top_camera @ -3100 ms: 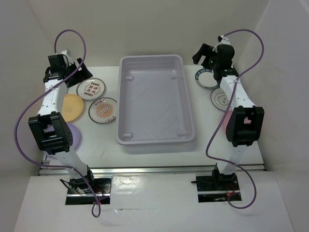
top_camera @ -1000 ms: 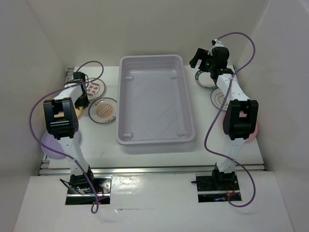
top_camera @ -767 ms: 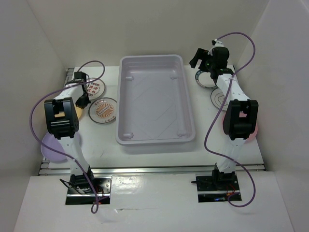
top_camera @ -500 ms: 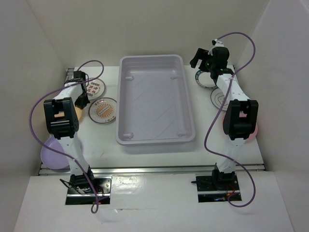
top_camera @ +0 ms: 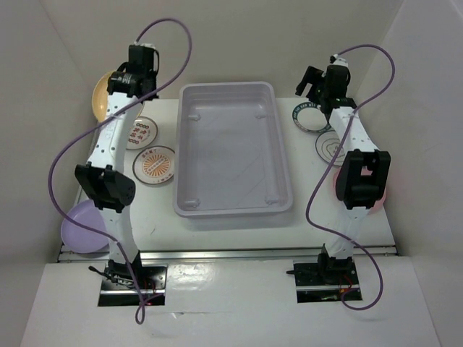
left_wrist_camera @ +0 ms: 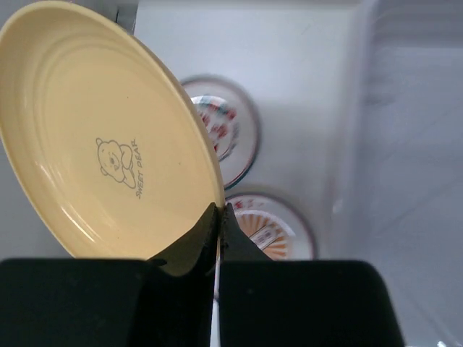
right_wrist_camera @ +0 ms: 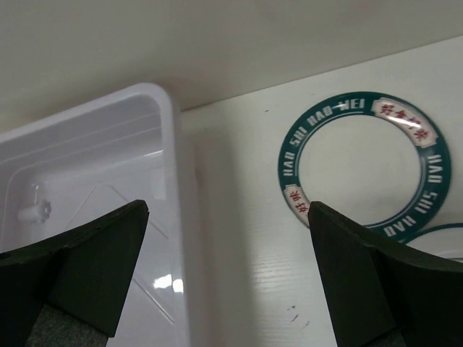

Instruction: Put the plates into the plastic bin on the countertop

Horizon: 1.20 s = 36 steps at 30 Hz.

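The round yellow-orange plate (left_wrist_camera: 108,137) has been lifted off the white bench (top_camera: 155,210), pinched at its rim by the left fingers (left_wrist_camera: 194,246), and is held tilted beside the empty translucent grey-lavender plastic bin (top_camera: 231,214). The right fingers (right_wrist_camera: 94,253) are spread wide near the green-rimmed white plate (right_wrist_camera: 365,163).

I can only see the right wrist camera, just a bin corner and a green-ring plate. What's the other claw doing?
Observer: The left claw is pinching the rim of a yellow plate, holding it up above the table.
Kid: Cool! Is there a picture on it?
Observer: Yes, a little bear is drawn in the middle.
Kid: Is anything in the bin yet?
Observer: No, from the top camera the plastic bin is empty.
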Available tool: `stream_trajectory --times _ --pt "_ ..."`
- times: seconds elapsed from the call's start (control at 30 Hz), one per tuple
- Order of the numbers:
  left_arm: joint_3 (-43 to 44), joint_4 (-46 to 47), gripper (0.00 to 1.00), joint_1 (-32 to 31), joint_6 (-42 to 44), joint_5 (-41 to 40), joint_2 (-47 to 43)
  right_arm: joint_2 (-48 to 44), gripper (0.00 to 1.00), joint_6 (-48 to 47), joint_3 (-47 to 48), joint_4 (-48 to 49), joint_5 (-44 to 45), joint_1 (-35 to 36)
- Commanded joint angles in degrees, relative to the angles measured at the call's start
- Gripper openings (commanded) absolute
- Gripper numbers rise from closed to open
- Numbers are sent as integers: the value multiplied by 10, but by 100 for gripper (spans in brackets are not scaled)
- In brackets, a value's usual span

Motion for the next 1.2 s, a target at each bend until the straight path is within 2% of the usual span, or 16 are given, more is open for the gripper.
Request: stream_trajectory --times 0.0,0.13,0.23,0.27,0.4,0.67,0.9,1.17 --pt "115 -37 0 -63 46 -16 5 8 100 30 34 -30 42 -36" --pt "124 43 0 -164 102 -16 28 0 100 36 5 -30 66 -58" --pt "124 104 0 -204 143 -29 55 -15 100 36 -13 -17 115 -58" --pt "124 115 0 -210 143 -3 72 -20 100 36 -20 -17 126 -58" --pt "124 147 0 -216 121 76 94 -20 100 36 -20 -28 181 -69" --pt "124 226 0 -261 136 141 164 -12 100 36 -15 -11 170 -75" --pt "110 275 0 -278 81 210 206 6 100 36 2 -3 165 -75" --pt "90 305 0 -278 80 181 247 6 100 30 8 8 160 -75"
